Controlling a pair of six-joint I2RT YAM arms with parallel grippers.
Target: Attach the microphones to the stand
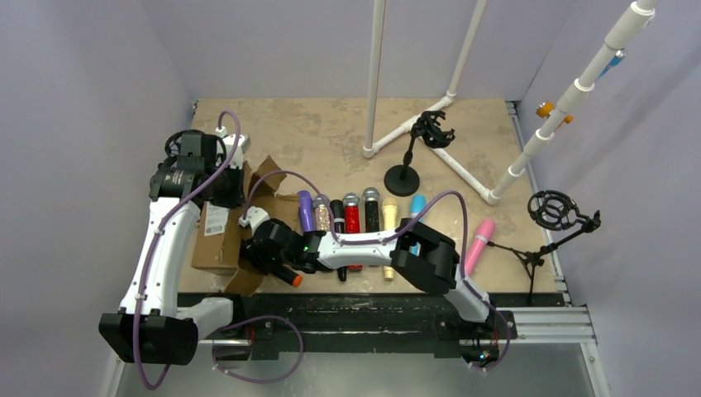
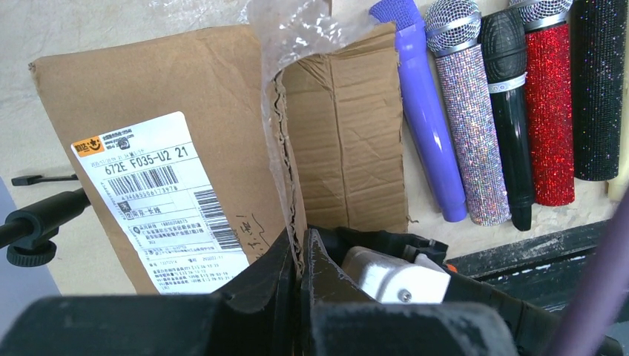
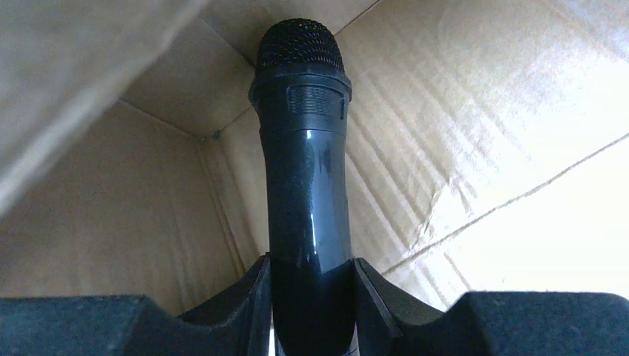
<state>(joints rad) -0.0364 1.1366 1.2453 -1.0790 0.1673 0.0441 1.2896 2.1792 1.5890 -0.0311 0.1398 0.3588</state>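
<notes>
1. Cardboard box at the left of the counter contains the black microphone. The step in hand is the pick-up. Nothing is mounted on either stand yet.
2. Left claw: fingers pressed together on the torn edge of the box flap, holding the box mouth open.
3. Right claw: reached inside the box, with one finger against each side of the microphone's lower handle. The grip looks made, but its firmness cannot be told.
4. Orientation: in the right wrist view the long axis runs straight up the frame from between the fingers. The mesh head is the far end, aimed at the box's inner corner. In the top view an orange-tipped end shows at the box mouth. It is probably the tail, so the head points away from the arms and leftward.
5. Remaining stock: a row of microphones lies side by side on the counter just right of the box, heads away from the arms. A pink one lies apart, further right.
6. Next move, as judged: draw the microphone out tail-first along its own axis, clear of the flap. Then swing it upright and carry it to the ring mount of the small stand at the far middle. The second stand sits at the right edge.
</notes>
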